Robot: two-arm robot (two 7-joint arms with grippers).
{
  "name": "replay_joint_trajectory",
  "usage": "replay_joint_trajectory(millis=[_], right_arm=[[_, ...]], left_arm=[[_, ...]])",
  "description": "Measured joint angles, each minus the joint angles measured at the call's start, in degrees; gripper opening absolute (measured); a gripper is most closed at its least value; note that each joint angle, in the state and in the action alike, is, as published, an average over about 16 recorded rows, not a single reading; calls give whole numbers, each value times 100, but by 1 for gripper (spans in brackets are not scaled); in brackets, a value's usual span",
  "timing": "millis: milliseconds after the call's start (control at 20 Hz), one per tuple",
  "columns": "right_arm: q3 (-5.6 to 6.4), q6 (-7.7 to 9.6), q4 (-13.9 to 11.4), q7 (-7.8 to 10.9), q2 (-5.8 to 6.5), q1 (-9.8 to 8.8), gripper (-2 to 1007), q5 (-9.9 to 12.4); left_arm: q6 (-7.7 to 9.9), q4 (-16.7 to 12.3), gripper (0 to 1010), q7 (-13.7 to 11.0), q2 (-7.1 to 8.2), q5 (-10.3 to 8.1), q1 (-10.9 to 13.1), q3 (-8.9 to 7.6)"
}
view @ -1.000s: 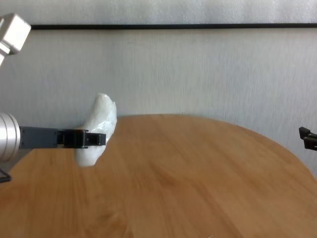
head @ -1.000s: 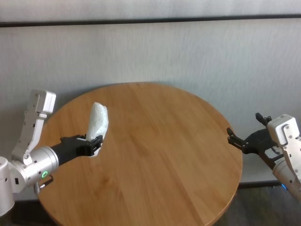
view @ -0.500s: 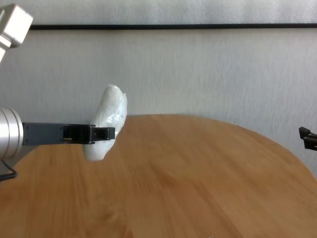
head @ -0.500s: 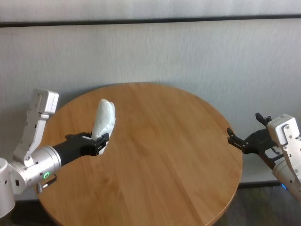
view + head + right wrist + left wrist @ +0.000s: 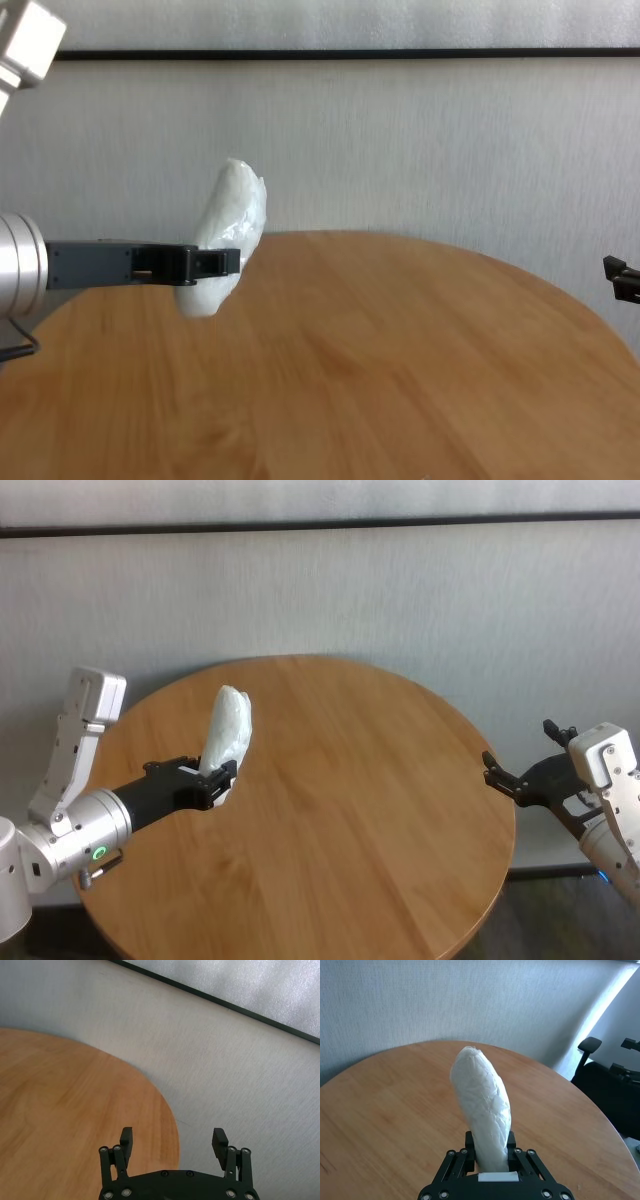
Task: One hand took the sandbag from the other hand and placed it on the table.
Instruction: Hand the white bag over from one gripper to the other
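Round wooden table [image 5: 340,810]: we have carried the sandbag [image 5: 228,730], clamped upright in our left gripper [image 5: 218,785], farther inward above it; right gripper [image 5: 503,779] waits open beside its edge.

left gripper [image 5: 218,780]: long black two-finger gripper, small round screws along its linkage
left wrist: silver cylinder with green ring light; white boxy link behind it
right gripper [image 5: 497,774]: black, forked fingertips, screw-studded links
right wrist: white boxy housing; a blue glow below it, possibly a ring light
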Motion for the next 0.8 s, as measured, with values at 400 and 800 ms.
replay_joint_trajectory(millis=[400,800], right_arm=[[0,0,0,0,0,0,1001,0],[0,0,0,0,0,0,1001,0]], left_arm=[[-81,-4,360,-4,88,-66,-32,86],[-171,-21,360,-9,187,-106,-61,189]])
